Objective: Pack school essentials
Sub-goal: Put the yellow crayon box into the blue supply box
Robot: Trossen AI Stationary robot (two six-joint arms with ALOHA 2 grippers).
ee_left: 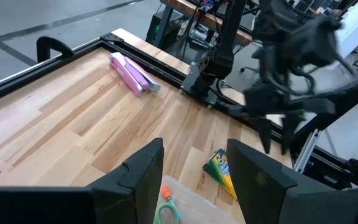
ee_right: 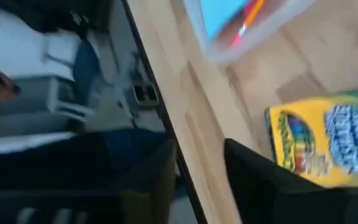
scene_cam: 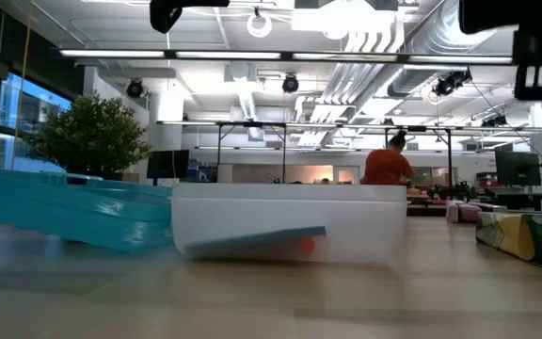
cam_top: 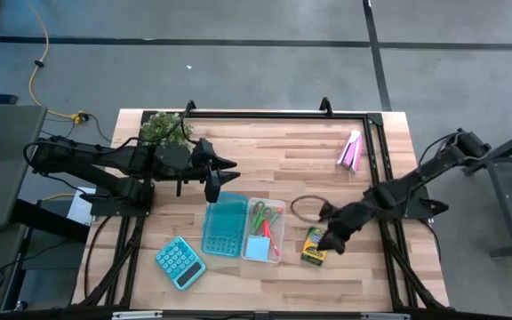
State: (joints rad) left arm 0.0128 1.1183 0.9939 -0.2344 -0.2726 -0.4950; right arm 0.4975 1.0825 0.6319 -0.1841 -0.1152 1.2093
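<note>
While lying flat on the counter (cam_top: 265,142), the crayon box (cam_top: 313,246) shows a yellow-green face with colourful print, just right of the clear tray (cam_top: 275,233). That tray holds green scissors (cam_top: 265,214), a light-blue pad (cam_top: 257,248) and a pink marker (cam_top: 268,236); its teal lid (cam_top: 224,224) lies touching its left side. Bare wood is open far of the tray, a black rail frames the far and right edges. Right gripper (cam_top: 332,238) hangs over the box's far-right end, arm reaching in from the right edge, fingers parted, nothing held. Left gripper (cam_top: 217,178) waits far-left of the tray, released.
</note>
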